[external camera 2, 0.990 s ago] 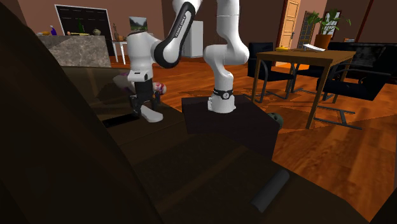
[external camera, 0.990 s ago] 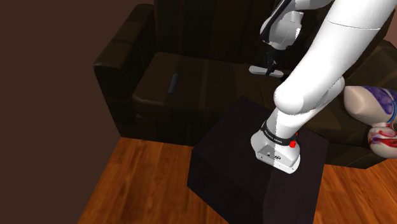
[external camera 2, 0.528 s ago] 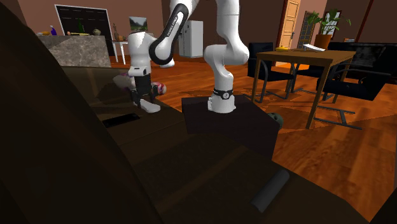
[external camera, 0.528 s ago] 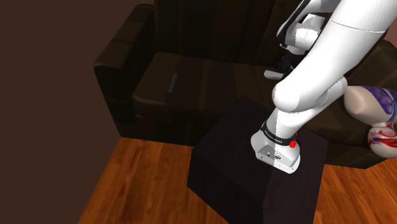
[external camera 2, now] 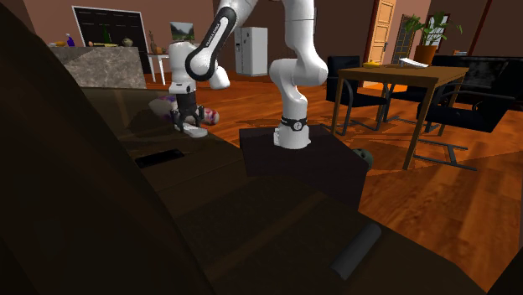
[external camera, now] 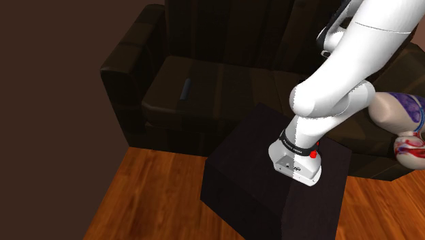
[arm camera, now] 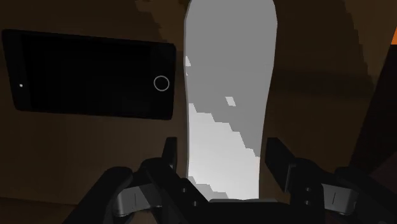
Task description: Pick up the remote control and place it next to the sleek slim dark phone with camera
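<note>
My gripper [arm camera: 224, 156] is shut on a plain white remote control [arm camera: 229, 76], which sticks out lengthwise beyond the fingers [arm camera: 169, 153]. Beside the remote a slim black phone [arm camera: 89, 73] lies flat on the dark brown sofa seat, with a narrow gap between the two. In the second exterior view the gripper [external camera 2: 189, 124] points down with the remote [external camera 2: 195, 132] low over the sofa, a little beyond the phone [external camera 2: 159, 157]. I cannot tell whether the remote touches the seat.
The arm stands on a black box stand [external camera: 272, 170] in front of the dark sofa [external camera: 156, 61]. A slim grey-blue object [external camera: 184, 88] lies on the seat. A patterned cushion [external camera: 402, 123] is at the shoulder view's right. A dining table [external camera 2: 402, 80] stands behind.
The arm has carried the remote toward the shoulder view's right, behind its own forearm. In the second exterior view the hand has moved farther back along the sofa.
</note>
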Tool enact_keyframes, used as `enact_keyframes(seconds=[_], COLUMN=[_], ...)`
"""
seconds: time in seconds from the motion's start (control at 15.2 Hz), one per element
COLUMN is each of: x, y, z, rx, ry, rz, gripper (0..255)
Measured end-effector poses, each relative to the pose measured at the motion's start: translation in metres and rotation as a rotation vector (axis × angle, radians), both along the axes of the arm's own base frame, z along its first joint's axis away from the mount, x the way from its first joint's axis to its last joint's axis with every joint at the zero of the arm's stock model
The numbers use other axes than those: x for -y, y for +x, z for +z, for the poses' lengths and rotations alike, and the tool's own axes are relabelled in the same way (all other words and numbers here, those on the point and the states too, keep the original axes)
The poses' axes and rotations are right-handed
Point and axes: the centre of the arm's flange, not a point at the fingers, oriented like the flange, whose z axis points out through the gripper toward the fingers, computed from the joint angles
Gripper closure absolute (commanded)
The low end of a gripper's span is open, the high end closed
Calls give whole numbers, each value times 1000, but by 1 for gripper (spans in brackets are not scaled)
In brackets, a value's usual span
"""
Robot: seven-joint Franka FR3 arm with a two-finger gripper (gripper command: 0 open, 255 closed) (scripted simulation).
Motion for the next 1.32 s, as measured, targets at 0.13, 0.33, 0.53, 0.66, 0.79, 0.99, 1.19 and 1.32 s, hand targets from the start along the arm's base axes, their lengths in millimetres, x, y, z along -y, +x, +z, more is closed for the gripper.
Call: enact_keyframes(seconds=[0.13,0.33,0.53,0.66,0.79,0.99,1.19,1.32], x=[7,13,13,12,13,13,12,13], y=[-25,-52,-58,-59,-58,-57,-57,-58], z=[-1,-3,-16,-26,-37,-51,-70,-76], rx=[-1,-1,0,0,0,0,0,0], ry=[0,0,0,0,0,0,0,0], rz=[-1,1,2,2,3,3,3,2], gripper=[255,255,255,255,255,255,255,255])
